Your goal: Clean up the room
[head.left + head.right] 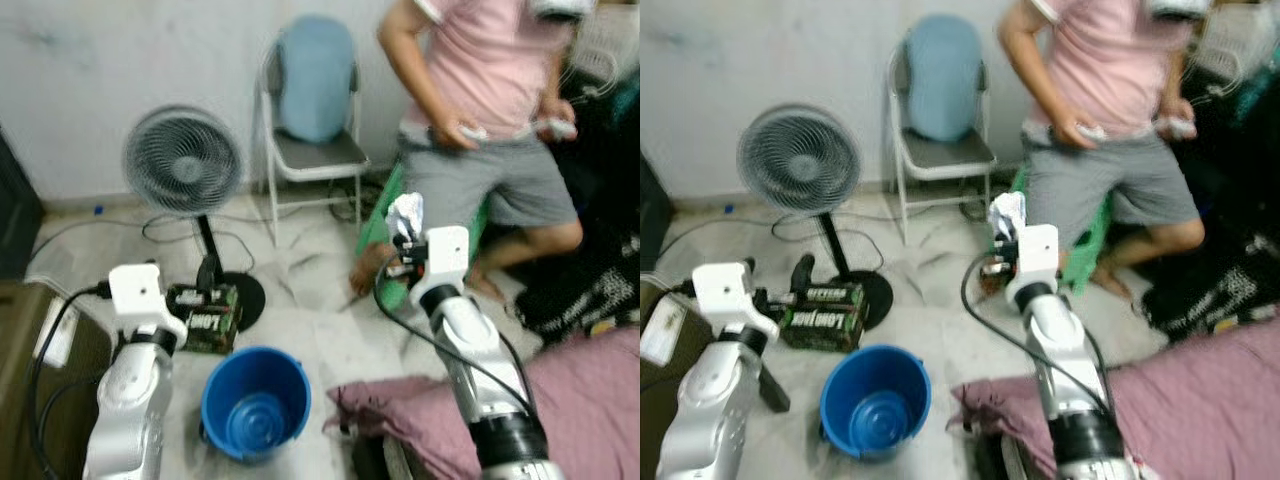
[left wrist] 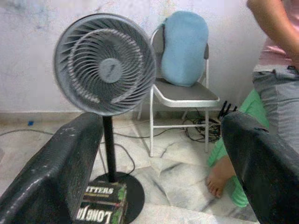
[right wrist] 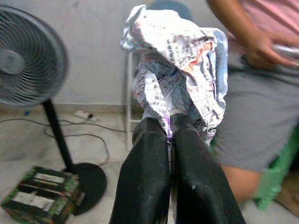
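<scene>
Newspaper (image 3: 174,60), crumpled into a loose wad, is pinched between the two black fingers (image 3: 145,177) of the right hand (image 1: 403,243), which are pressed together on its lower edge; the wad is held up in the air in front of the person's legs, above the pale marble floor (image 1: 310,320) and off to the right of the bucket. Going from the biggest things down: a person in a pink shirt and grey shorts (image 1: 500,120) sits at the far right on something green, one bare foot on the floor. A purple blanket (image 1: 560,400) lies heaped at the lower right beside the right arm. A grey folding chair (image 1: 315,150) with a blue cushion (image 1: 315,75) stands against the wall, and a grey pedestal fan (image 1: 183,160) stands left of it on a round black base. A blue bucket (image 1: 256,400) sits on the floor between the two arms, upright. A dark green box with white lettering (image 1: 822,318) lies just beside the fan's base. The right arm reaches forward and up, its wrist raised. The left arm is bent low on the left, and the left hand (image 2: 159,158) points toward the fan with its fingers spread wide apart, holding nothing.
</scene>
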### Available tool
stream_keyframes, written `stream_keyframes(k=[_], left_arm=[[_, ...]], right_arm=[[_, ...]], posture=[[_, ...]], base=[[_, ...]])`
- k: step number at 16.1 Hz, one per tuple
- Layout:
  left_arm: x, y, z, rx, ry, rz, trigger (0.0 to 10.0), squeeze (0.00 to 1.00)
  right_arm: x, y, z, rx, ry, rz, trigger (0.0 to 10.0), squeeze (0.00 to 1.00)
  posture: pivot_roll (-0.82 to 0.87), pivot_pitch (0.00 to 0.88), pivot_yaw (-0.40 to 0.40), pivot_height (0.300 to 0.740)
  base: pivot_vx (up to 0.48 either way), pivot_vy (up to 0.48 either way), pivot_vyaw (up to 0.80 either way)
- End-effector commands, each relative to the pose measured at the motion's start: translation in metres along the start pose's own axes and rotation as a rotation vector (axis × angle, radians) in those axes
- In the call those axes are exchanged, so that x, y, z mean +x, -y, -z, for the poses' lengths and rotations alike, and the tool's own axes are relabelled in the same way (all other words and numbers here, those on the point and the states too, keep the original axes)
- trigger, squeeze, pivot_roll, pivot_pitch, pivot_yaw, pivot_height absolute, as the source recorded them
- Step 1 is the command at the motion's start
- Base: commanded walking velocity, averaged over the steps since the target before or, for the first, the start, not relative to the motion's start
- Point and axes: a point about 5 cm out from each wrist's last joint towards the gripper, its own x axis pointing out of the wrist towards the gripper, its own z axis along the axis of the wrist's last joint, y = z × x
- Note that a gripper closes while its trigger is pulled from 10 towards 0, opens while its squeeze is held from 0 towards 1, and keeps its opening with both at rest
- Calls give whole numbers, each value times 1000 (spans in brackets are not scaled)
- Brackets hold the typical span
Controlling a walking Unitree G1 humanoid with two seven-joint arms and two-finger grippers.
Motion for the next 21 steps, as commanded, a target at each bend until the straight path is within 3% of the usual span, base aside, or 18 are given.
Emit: stream_keyframes(k=[1, 18, 21], left_arm=[[0, 3, 4, 2, -18, 9, 10000, 0], [2, 4, 4, 24, -17, 15, 10000, 0], [3, 5, 4, 24, -14, 22, 10000, 0]], right_arm=[[-2, 6, -1, -17, 7, 19, 10000, 0], [0, 4, -1, -28, 9, 2, 10000, 0], [0, 5, 0, -10, 12, 15, 10000, 0]], posture=[[-45, 0, -81, 740], [-38, 0, -85, 740], [-34, 0, -88, 740]], base=[[0, 0, 0], [0, 0, 800], [0, 0, 171]])
